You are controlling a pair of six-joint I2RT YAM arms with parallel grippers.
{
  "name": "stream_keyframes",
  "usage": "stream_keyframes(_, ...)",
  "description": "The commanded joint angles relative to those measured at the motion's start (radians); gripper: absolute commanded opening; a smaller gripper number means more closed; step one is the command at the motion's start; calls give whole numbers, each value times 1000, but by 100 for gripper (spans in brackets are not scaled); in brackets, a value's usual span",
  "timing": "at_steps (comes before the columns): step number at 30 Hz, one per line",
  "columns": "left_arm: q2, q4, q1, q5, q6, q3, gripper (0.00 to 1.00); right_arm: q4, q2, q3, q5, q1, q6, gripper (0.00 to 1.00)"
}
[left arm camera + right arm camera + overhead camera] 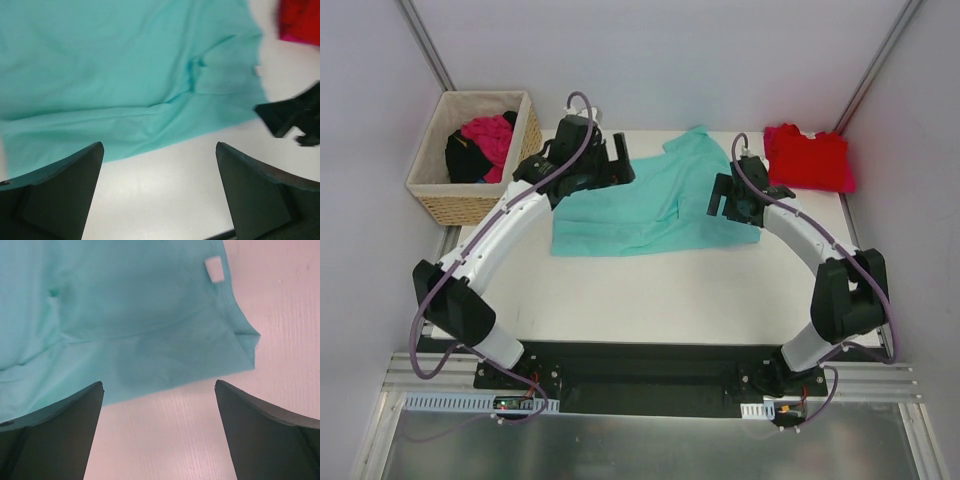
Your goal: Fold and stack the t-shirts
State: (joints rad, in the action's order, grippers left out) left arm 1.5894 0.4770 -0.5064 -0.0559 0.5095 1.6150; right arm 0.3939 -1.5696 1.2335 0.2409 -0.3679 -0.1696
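At the near edge of the table [670,300] we see both arms bolted side by side, each reaching away from us toward the teal shirt [640,210]. The left arm [490,240] curves up to the shirt's far left part, and the right arm [810,235] bends in over its right edge.

The left jaws stand wide open and hold nothing. In the left wrist view their two dark fingers [55,195] frame bare table and the shirt's near hem, with the right arm's dark tip just off the cloth at the right. The right jaws are also spread wide and empty. Their fingers [50,435] flank bare table and a corner of the shirt. Neither pair touches the cloth.

The teal shirt lies spread on the middle of the table, flat but creased, with one sleeve pointing to the far side. A small white tag [215,268] shows near its edge in the right wrist view.

Farther off, the red shirt [808,158] sits as a compact pile in the far right corner, apart from the teal one; a magenta strip shows along its edge in the left wrist view. Off the table's far left corner stands a basket [425,175] holding pink cloth [490,135] and black cloth [465,160].
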Motion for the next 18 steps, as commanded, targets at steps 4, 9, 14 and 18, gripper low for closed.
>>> stream_keyframes(4, -129, 270, 89, 378, 41, -259, 95, -58, -53, -5, -132, 40, -62, 98)
stream_keyframes(9, -141, 177, 95, 353, 106, -407, 95, -63, -78, 6, -150, 40, -73, 98)
stream_keyframes(14, -76, 75, 98, 355, 156, -471, 95, -58, -75, -11, -134, 41, -71, 98)
stream_keyframes(18, -14, -17, 98, 331, 164, -483, 95, -69, -75, -26, -138, 55, -70, 98)
